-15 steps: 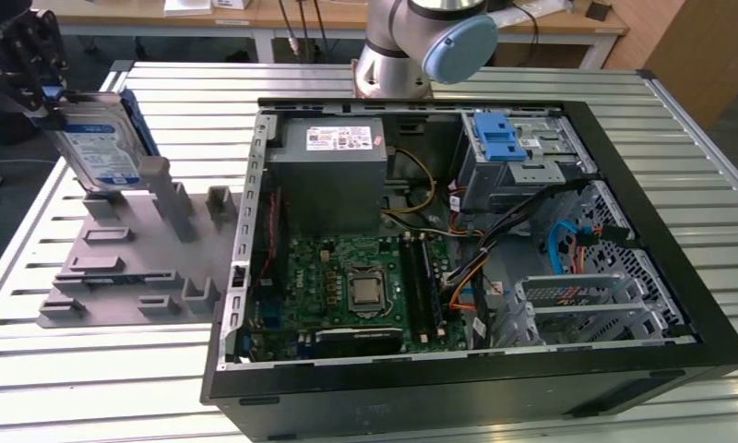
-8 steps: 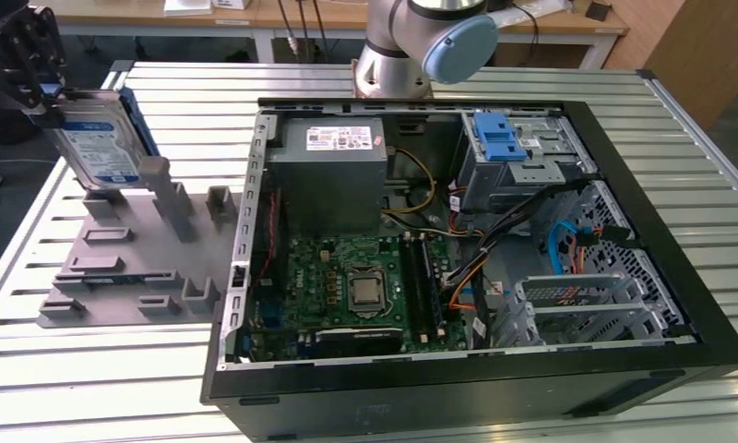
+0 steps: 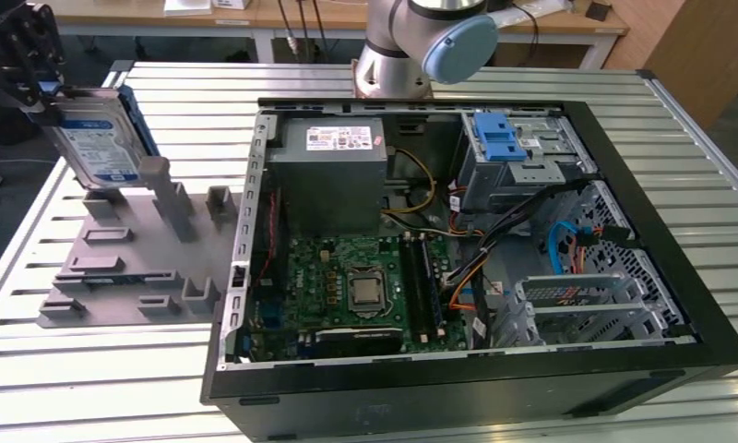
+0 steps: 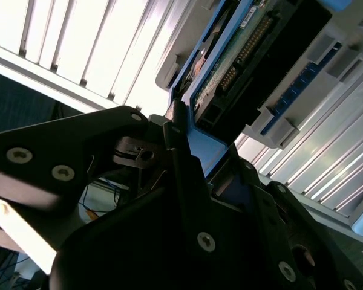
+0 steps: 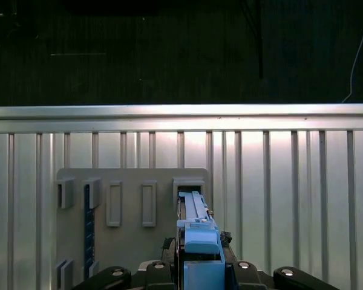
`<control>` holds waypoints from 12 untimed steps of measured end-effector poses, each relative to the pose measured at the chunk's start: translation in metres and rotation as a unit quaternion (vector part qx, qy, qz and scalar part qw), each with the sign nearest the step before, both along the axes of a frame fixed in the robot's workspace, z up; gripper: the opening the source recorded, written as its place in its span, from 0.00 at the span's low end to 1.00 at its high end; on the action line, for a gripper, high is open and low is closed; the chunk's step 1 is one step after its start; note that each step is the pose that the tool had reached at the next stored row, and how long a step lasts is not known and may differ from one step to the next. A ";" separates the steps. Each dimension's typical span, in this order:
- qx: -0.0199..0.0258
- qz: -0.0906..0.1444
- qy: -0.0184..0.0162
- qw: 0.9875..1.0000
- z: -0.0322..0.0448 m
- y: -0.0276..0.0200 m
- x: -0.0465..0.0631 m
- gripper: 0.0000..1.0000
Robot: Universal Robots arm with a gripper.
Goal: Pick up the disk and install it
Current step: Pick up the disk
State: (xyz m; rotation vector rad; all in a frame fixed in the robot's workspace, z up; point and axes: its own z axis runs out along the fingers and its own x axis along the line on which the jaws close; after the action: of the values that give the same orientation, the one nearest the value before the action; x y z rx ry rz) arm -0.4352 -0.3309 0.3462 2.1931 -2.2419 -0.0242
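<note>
The disk (image 3: 99, 143), a silver drive with a blue-and-white label and blue side rails, stands upright on edge at the exterior view's far left. Its lower end sits at a slot of the grey holder plate (image 3: 136, 268); I cannot tell whether it still rests in the slot. My gripper (image 3: 49, 92) is shut on the disk's top end. In the first wrist view the blue rail (image 5: 196, 232) runs out from my gripper (image 5: 199, 272) over the grey holder plate (image 5: 127, 241). In the second wrist view the disk's circuit-board side (image 4: 242, 54) shows beyond my black fingers (image 4: 181, 151).
An open black computer case (image 3: 468, 392) lies on the slatted metal table (image 3: 99, 388) to the exterior view's right of the holder. Inside are a grey power supply (image 3: 332, 152), a green motherboard (image 3: 344, 286) and a silver drive cage with a blue latch (image 3: 505, 143). The arm's base (image 3: 406, 46) stands behind the case.
</note>
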 end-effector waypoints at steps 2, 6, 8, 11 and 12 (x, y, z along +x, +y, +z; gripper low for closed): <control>0.000 0.000 0.000 1.000 0.0012 0.0000 0.000 0.36; 0.000 0.000 0.000 1.000 0.0040 0.0000 0.000 0.36; 0.000 0.000 0.000 1.000 0.0056 0.0000 0.000 0.36; 0.000 0.000 0.000 1.000 0.0080 0.0000 0.000 0.36; 0.000 0.000 0.000 1.000 0.0088 0.0000 0.000 0.36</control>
State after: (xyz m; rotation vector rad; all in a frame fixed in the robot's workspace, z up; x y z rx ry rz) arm -0.4352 -0.3309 0.3550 2.1932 -2.2420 -0.0242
